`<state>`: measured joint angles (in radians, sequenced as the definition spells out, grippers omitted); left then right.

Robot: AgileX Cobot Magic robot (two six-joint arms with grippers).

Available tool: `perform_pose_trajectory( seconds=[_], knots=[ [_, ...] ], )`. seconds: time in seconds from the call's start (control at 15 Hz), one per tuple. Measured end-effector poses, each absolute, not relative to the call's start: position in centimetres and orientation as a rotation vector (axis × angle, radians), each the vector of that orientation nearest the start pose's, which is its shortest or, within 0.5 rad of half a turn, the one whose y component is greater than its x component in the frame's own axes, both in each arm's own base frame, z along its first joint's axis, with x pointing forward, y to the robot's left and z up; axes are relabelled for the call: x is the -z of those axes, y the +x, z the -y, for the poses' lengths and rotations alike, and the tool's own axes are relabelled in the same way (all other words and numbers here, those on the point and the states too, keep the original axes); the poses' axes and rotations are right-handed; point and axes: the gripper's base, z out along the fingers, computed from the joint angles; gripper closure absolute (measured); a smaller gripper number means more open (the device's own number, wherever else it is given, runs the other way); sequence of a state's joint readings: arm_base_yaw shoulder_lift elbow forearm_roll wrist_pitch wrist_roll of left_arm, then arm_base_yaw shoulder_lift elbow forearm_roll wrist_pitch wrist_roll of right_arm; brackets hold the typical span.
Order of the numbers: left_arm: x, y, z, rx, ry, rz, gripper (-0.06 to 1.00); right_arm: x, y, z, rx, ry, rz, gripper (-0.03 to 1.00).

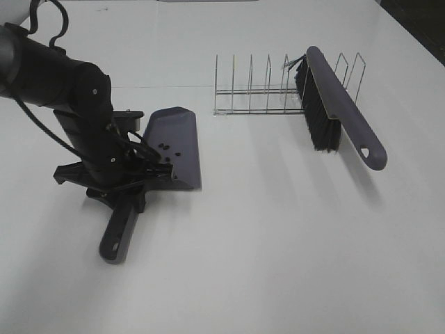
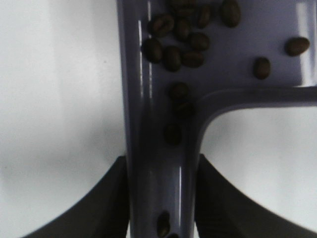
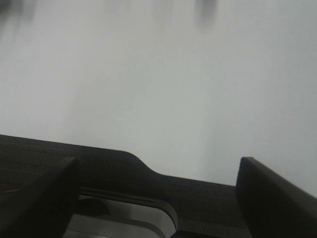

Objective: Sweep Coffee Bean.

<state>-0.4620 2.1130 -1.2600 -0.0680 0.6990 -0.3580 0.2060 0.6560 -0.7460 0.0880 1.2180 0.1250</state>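
Left tool (image 2: 161,198) is clamped on the dustpan (image 1: 177,142) handle, whose long axis runs back toward the arm. Coffee beans (image 2: 178,44) sit in the pan just ahead of the tool, some sliding into the handle channel; small, dark, oval. Right tool (image 3: 156,193) is spread wide, empty, out of the overhead view. Brush (image 1: 330,104) leans in the rack (image 1: 264,94), well apart on the bench (image 1: 278,243).

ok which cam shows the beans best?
Left wrist: the beans fill the frame, sharp enough to count singly, lying in the dustpan and down its handle between the left gripper jaws. Exterior high shows only dark specks. Right wrist shows none.
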Motion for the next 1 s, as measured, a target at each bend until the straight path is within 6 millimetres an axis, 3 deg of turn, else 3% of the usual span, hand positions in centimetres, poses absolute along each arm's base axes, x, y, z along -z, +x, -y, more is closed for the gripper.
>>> perform_pose_trajectory(
  seconds=[0.33,0.6,0.73,0.87,0.93,1.0],
  knots=[
    [-9.8,35.9,18.9,0.154,0.069,-3.089,0.59,-31.3,8.1,-2.5,-0.244,-0.075,-2.614,0.21],
    [-11.1,36.5,19.3,0.133,0.086,-3.129,0.32,-31.3,8.1,-2.5,-0.244,-0.075,-2.614,0.21],
    [-12.5,36.9,19.4,0.100,0.111,-3.167,0.29,-31.3,8.1,-2.5,-0.244,-0.075,-2.614,0.22],
    [-14.9,37.2,19.3,0.056,0.146,-3.161,0.28,-31.3,8.1,-2.5,-0.244,-0.075,-2.614,0.22],
    [-17.1,37.1,19.0,0.038,0.165,-3.122,0.28,-31.3,8.1,-2.5,-0.242,-0.075,-2.614,0.22],
    [-20.9,36.7,18.1,-0.010,0.193,-3.043,0.28,-31.3,8.1,-2.4,-0.233,-0.076,-2.613,0.22]
  ],
)
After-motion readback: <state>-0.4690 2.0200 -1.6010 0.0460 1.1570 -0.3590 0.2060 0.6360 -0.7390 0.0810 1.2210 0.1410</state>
